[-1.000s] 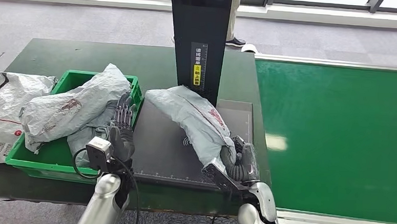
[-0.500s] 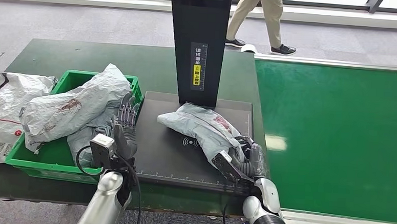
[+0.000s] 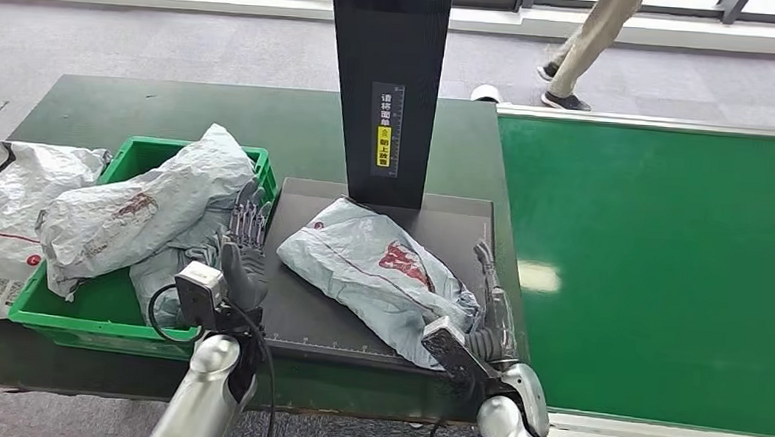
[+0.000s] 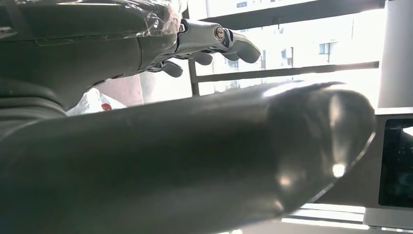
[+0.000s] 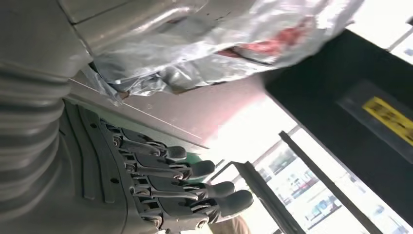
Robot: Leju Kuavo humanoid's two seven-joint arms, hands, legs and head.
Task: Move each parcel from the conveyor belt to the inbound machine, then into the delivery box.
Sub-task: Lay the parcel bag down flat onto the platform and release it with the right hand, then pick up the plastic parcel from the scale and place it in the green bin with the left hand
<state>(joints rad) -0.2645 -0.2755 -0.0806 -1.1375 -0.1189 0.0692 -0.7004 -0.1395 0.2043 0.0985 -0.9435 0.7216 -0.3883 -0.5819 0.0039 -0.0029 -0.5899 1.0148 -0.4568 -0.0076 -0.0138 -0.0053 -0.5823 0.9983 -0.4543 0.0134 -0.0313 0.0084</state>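
Parcel (image 3: 371,268) lies on the machine plate (image 3: 299,304); right hand (image 3: 489,304) open beside it, left hand (image 3: 242,241) open, empty; a clumsy regrasp could drag it off

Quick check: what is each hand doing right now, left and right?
Left hand: open, fingers extended, holding nothing, beside the green crate.
Right hand: open, fingers spread, beside the parcel on the scanner plate.
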